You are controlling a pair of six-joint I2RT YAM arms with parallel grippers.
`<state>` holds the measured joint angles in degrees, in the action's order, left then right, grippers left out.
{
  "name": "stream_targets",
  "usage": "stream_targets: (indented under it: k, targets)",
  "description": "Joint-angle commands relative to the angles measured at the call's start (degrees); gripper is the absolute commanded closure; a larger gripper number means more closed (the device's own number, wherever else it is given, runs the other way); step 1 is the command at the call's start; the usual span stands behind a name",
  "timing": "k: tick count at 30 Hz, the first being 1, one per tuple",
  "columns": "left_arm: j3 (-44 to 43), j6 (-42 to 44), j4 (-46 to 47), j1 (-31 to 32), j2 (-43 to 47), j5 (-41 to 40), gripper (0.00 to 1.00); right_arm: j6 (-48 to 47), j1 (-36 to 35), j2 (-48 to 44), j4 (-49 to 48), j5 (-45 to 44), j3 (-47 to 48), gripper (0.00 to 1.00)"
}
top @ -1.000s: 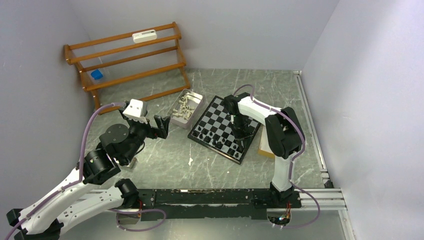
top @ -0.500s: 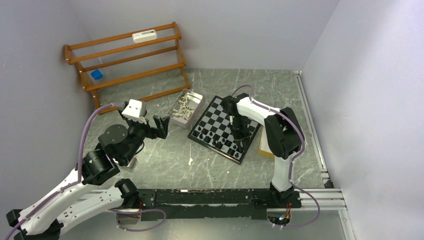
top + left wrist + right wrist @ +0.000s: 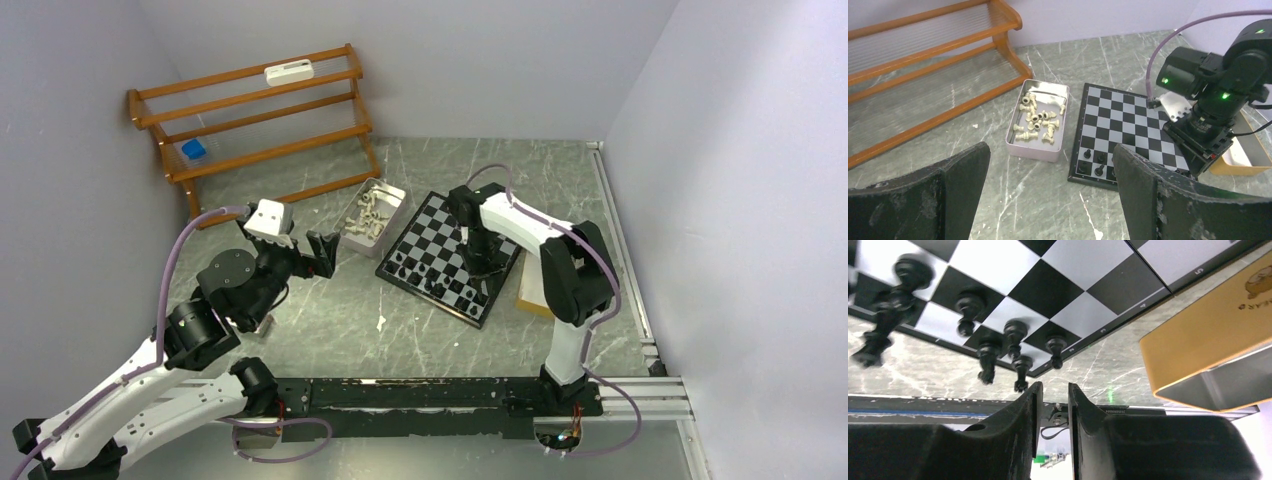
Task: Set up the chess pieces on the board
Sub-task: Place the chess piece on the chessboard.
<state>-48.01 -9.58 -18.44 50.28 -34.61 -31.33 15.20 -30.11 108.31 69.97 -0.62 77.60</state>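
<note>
The checkered board (image 3: 440, 232) lies right of centre, with several black chess pieces (image 3: 432, 277) standing along its near rows. My right gripper (image 3: 487, 262) hovers low over the board's near right corner. In the right wrist view its jaws (image 3: 1054, 390) are a narrow gap apart with nothing between them, just beyond the black pieces (image 3: 1015, 337) at the board's (image 3: 1083, 260) edge. My left gripper (image 3: 1050, 200) is wide open and empty above bare table, left of the board (image 3: 1128, 115). Cream-white pieces (image 3: 1037, 120) lie in a tin tray (image 3: 1038, 151).
A wooden slatted rack (image 3: 260, 120) stands at the back left, with a blue item and a white item on it. A yellow-sided tray (image 3: 528, 290) sits against the board's right edge, under the right arm. Grey walls enclose the table on three sides.
The right arm has shifted slightly over the board's near right corner and its jaws have parted a little. The left arm has stayed still.
</note>
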Motion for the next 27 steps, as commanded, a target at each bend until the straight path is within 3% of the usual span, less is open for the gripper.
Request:
stream_targets:
  k: [1, 8, 13, 18, 23, 25, 27]
  targets:
    - [0.4, 0.9, 1.7, -0.2, 0.1, -0.3, 0.03, -0.2, 0.6, -4.7, 0.5, 1.3, 3.0, 0.7]
    - [0.5, 1.5, 1.5, -0.2, 0.0, 1.9, 0.03, 7.6, 5.1, -11.0, -6.3, -3.6, 6.4, 0.69]
    - [-1.6, -0.4, -1.1, -0.3, -3.1, 4.3, 0.01, 13.4, 11.0, -17.5, -12.5, -12.5, 6.3, 0.72]
    - [-1.0, 0.3, -1.1, -0.3, -6.9, 10.7, 0.01, 15.1, 17.3, -29.0, -24.0, -20.9, -4.1, 0.72]
    - [-2.2, 0.2, -3.9, -0.3, -13.7, 16.3, 0.0, 9.4, 20.4, -38.9, -37.3, -25.3, -16.9, 0.76]
    - [-3.0, 0.0, -4.7, -0.3, -15.5, 19.9, 0.0, 8.1, 22.4, -40.7, -40.5, -28.4, -19.9, 0.81]
    - [-3.1, 0.6, -4.5, -0.3, -16.5, 22.0, 0.0, 5.4, 25.3, -41.4, -43.7, -27.6, -23.0, 0.94]
